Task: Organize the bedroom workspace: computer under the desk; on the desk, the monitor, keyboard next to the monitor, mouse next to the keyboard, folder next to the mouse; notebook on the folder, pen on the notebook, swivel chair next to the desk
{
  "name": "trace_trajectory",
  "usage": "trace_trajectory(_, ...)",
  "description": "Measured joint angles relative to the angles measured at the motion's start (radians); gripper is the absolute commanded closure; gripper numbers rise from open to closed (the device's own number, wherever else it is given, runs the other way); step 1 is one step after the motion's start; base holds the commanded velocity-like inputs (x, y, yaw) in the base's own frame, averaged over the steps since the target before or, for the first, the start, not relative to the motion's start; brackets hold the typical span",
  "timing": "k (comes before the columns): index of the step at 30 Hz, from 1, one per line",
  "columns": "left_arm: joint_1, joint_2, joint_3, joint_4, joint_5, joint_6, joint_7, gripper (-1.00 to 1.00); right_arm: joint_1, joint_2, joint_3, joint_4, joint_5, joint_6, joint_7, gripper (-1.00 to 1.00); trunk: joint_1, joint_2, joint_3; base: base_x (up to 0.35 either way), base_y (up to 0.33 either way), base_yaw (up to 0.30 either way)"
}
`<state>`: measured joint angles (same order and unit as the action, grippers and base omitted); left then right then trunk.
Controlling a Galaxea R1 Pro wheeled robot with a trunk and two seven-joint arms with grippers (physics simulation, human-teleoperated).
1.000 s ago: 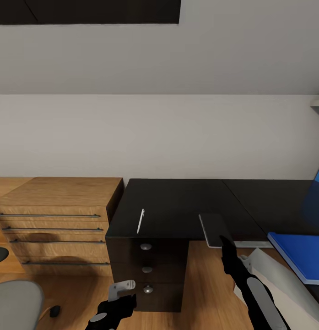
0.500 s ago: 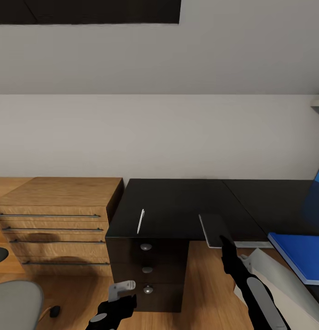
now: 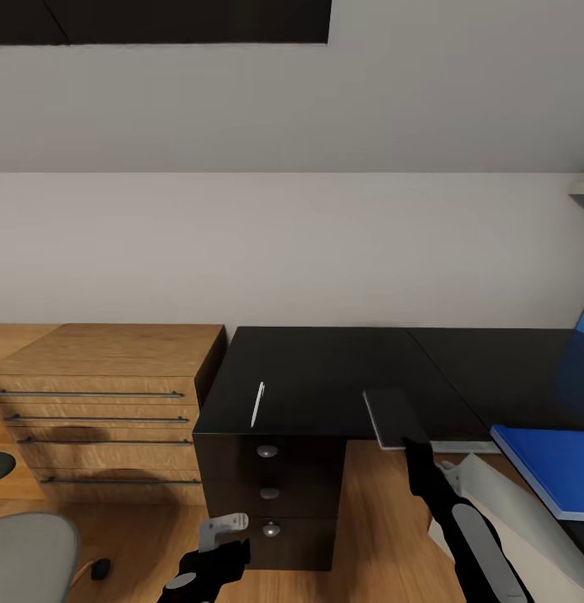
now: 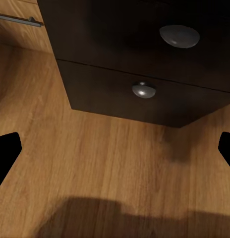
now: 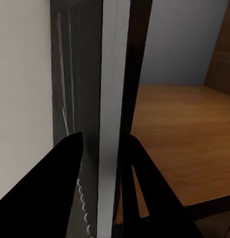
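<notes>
The black desk (image 3: 325, 377) runs along the white wall (image 3: 292, 243), with a wooden dresser (image 3: 107, 402) touching its left end and 3 knobbed drawers (image 3: 268, 490) under that end. At the right edge a blue folder (image 3: 547, 465) lies on the desk beside a blue screen (image 3: 581, 352). A grey chair seat (image 3: 28, 557) shows at the lower left. The right gripper (image 3: 406, 440) pinches the near edge of a dark notebook (image 3: 392, 416), which overhangs the desk front. The left gripper (image 3: 224, 536) hangs low before the drawers, fingers spread. A white pen (image 3: 258, 404) lies on the desk, well apart from the notebook.
</notes>
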<state>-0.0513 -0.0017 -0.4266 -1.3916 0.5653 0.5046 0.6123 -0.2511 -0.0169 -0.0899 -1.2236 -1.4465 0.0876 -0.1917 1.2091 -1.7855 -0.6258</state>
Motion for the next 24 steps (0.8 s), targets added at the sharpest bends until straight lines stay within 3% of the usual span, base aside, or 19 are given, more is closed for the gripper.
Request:
trace_trajectory(4,0.0,0.0,-0.001,0.0,0.0,0.0,0.0,-1.0,0.0,0.0,-0.001,-0.003,0.0,0.0,0.002,1.0,0.0,0.0,0.0,0.0,0.0,0.0)
trace_trajectory(24,0.0,-0.001,-0.008,0.026,-0.004,-0.002,0.008,-1.0,0.007,-0.002,-0.006,-0.184,0.0,-0.001,-0.006,1.0,-0.077,0.14,0.063,0.0,0.0,0.0)
